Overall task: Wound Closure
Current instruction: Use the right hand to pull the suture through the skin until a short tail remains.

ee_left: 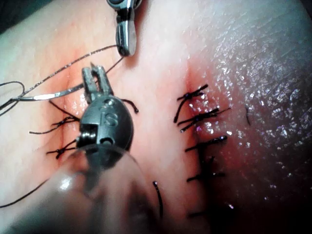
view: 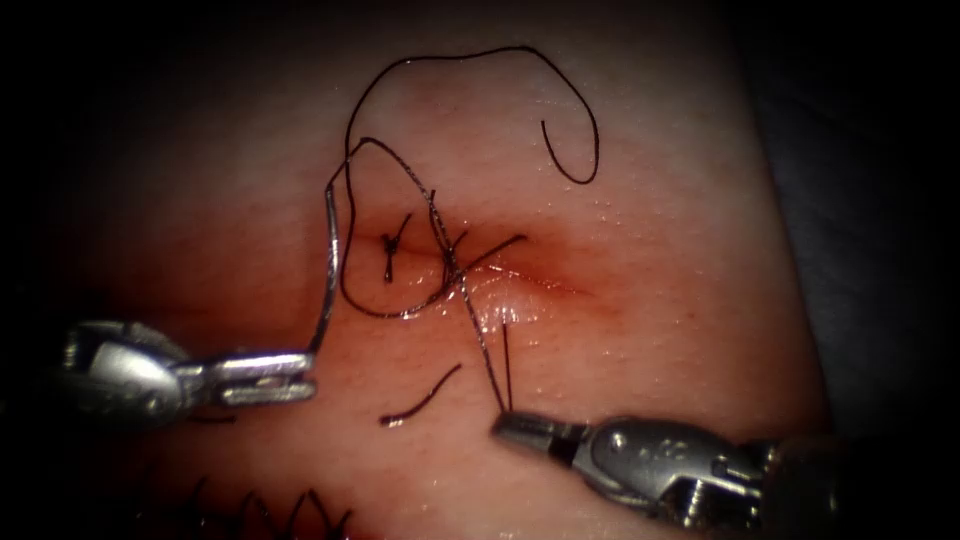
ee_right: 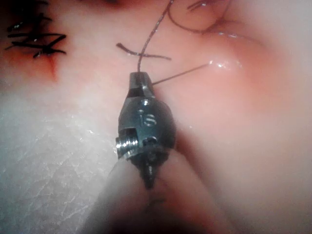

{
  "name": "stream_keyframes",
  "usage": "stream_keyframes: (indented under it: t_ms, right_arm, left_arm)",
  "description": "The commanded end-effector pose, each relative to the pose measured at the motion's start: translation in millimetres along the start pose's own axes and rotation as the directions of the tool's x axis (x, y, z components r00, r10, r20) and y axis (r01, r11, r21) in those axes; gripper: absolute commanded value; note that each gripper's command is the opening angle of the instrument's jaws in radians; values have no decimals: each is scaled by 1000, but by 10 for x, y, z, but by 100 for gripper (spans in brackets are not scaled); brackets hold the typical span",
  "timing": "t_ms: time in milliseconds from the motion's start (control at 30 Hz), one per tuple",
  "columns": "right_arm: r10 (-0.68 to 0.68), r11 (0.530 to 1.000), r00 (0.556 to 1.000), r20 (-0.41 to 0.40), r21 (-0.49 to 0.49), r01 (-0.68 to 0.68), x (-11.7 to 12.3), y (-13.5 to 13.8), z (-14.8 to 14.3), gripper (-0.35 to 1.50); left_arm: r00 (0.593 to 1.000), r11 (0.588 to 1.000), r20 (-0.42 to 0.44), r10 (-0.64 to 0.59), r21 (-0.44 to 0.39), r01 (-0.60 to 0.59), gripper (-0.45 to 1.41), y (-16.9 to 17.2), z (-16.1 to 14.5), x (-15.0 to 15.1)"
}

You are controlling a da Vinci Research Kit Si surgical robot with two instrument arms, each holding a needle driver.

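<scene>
My left tool (view: 310,375) comes in low on the left, its jaws shut on one end of the curved needle (view: 328,270). The needle arcs upward over the tissue (view: 650,330), left of the cut (view: 520,275), and is not in the tissue. Black thread (view: 470,60) runs from its upper end down to my right tool; the free tail lies in a wide loop across the top. My right tool (view: 500,425) is below the cut, shut on two strands of thread (view: 485,350), one rising past a knotted stitch (view: 450,258) to the needle, the other going into the tissue just below the cut. Another stitch (view: 392,245) lies further left. The left wrist view has the left tool (ee_left: 97,70) on the needle (ee_left: 48,96).
A loose cut end of thread (view: 420,400) lies between the tools. A second, closed cut with several stitches (view: 270,515) runs along the bottom edge, the same row (ee_left: 204,136) beside the left tool. Red fluid tints the cut. The tissue ends at the right.
</scene>
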Motion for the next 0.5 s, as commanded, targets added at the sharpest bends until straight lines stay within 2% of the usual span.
stream_keyframes:
  t_ms: [33, 167, 200, 233, 333, 400, 500]
  right_arm:
    - [0, 1000, 1000, 1, 23, 0, 3, -24, 5, -35]
    - [6, 999, 1000, 0, 52, -6, 17, -47, 7, -35]
    - [-45, 998, 999, -8, 53, 46, 20, -50, 8, -35]
    - [-123, 991, 992, -29, 53, 125, 23, -50, 10, -20]
    - [-269, 961, 959, -86, 38, 273, 32, -40, 14, 118]
    - [-353, 933, 931, -95, 29, 358, 39, -28, 15, 145]
    - [-447, 893, 889, -97, 10, 450, 49, -6, 8, 147]
  left_arm:
    - [1000, 1000, 7, -4, 2, 4, -45, 2, 2, -1]
    - [1000, 1000, 23, -8, 6, 8, -45, 2, -10, 5]
    - [1000, 1000, 28, -10, 7, 10, -45, 1, -13, 5]
    - [999, 1000, 33, -12, 8, 12, -45, 0, -17, 5]
    - [999, 999, 47, -25, 37, 23, -45, -8, -32, 2]
    - [998, 997, 59, -38, 64, 34, -45, -15, -45, -1]
    - [996, 992, 67, -62, 111, 54, -45, -28, -68, -6]
